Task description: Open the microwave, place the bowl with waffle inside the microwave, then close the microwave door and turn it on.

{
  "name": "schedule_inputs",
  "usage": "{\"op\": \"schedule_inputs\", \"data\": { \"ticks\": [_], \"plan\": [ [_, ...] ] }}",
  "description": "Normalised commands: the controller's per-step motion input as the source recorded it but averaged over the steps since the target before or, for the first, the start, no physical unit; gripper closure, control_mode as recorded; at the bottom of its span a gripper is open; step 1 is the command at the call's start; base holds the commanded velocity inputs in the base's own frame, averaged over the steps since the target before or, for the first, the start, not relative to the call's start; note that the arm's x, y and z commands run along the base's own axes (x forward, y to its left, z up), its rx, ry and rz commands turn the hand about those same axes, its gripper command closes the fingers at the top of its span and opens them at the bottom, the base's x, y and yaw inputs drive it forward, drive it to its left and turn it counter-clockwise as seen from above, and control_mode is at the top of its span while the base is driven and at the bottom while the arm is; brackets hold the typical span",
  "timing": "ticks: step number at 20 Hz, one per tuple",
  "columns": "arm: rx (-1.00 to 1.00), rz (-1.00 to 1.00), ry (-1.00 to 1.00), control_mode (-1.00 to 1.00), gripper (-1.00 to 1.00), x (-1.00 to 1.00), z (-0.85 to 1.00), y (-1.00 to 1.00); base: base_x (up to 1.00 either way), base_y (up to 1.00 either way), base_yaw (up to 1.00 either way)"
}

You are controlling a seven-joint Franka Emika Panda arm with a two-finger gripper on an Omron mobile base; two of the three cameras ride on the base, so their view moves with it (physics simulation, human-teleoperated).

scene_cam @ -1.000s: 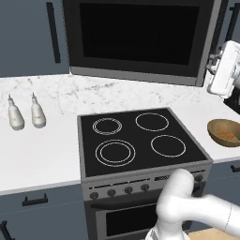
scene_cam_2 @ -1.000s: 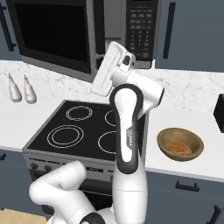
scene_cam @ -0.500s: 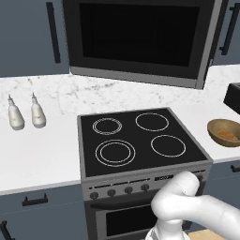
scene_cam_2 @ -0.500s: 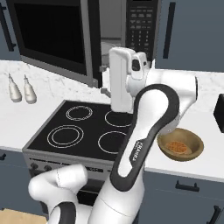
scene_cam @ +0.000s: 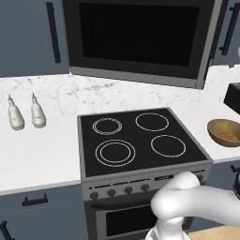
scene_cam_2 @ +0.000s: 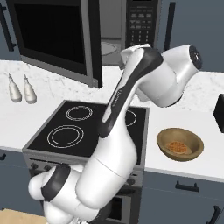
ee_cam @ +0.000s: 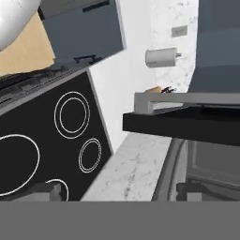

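The microwave (scene_cam_2: 141, 26) hangs above the stove, and the microwave door (scene_cam_2: 57, 41) is swung part open to the left, baring the grey cavity (scene_cam_2: 111, 43). In the left base view the door (scene_cam: 138, 37) faces the camera. The brown bowl (scene_cam_2: 180, 143) with a waffle in it sits on the white counter right of the stove, also at the right edge as the bowl (scene_cam: 225, 132). My gripper (ee_cam: 117, 191) is open, its fingertips (ee_cam: 47, 191) far apart with nothing between them, looking past the stove at the dark door edge (ee_cam: 187, 124).
The black stove (scene_cam: 140, 140) with ring burners lies below the microwave. Two pale bottles (scene_cam: 24, 112) stand on the left counter. A dark box (scene_cam_2: 218, 113) sits at the far right. My own arm (scene_cam_2: 131, 100) rises in front of the stove's right half.
The microwave door has swung slightly further but is still only part open. My hand has come off its edge and the arm has folded toward the right.
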Motion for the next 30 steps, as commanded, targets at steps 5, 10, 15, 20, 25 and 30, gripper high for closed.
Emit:
{"op": "schedule_inputs", "data": {
  "ticks": [5, 10, 15, 20, 25, 30],
  "plan": [
    [-0.09, -0.34, -0.07, -1.00, -1.00, 1.00, -0.15, 0.01, 0.00, 0.00, 0.00],
    [0.14, -0.17, 0.08, -1.00, -1.00, 0.99, 0.00, 0.00, 0.00, 0.00, 0.00],
    [0.36, 0.01, 0.18, -1.00, -1.00, 0.36, 0.01, 0.00, 0.00, 0.00, 0.00],
    [0.30, 0.12, 0.09, -1.00, -1.00, 0.00, 0.07, 0.12, 0.00, 0.00, 0.00],
    [0.05, 0.21, 0.04, -1.00, -1.00, 0.03, 0.01, 0.71, 0.00, 0.00, 0.00],
    [0.01, 0.18, -0.01, -1.00, -1.00, -0.16, 0.15, 0.69, 0.00, 0.00, 0.00]
  ]
}}
